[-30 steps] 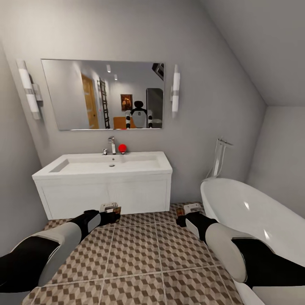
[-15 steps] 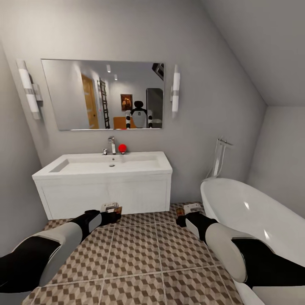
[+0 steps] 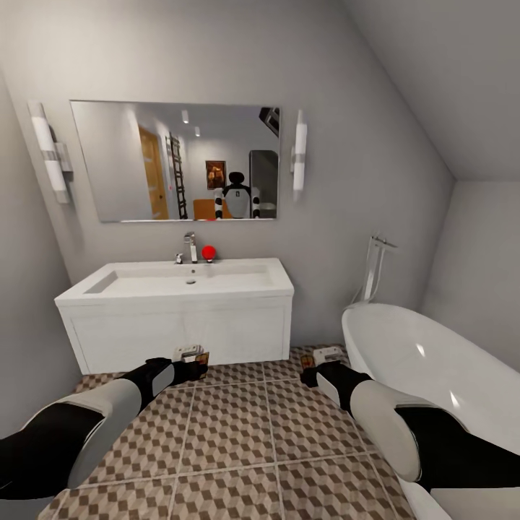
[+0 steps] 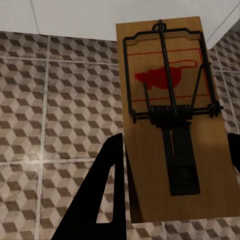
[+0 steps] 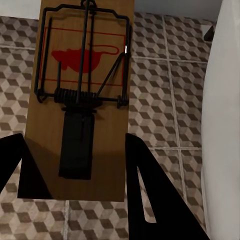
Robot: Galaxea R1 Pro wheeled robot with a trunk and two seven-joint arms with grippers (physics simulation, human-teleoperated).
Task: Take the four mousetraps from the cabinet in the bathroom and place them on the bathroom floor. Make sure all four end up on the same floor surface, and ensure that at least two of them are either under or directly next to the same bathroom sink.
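Each gripper holds a mousetrap above the bathroom floor (image 3: 231,433), in front of the white sink (image 3: 253,287). The left gripper (image 3: 191,356) is shut on a mousetrap (image 4: 170,125), a brown wooden slab with a black wire spring and a red mouse print, held between the black fingers (image 4: 105,195). The right gripper (image 3: 321,356) is shut on a second mousetrap (image 5: 82,100) of the same look. Both traps hang over the cube-pattern tiles (image 4: 50,125), near the foot of the sink's vanity. The cabinet is in view.
A white bathtub (image 3: 412,354) stands close on the right, its wall beside the right gripper (image 5: 222,125). A mirror (image 3: 177,160) hangs above the sink, and a red ball (image 3: 209,252) sits by the tap. Walls close in on the left and ahead.
The left gripper has edged slightly to the right and lower with its mousetrap. The right arm has not moved.
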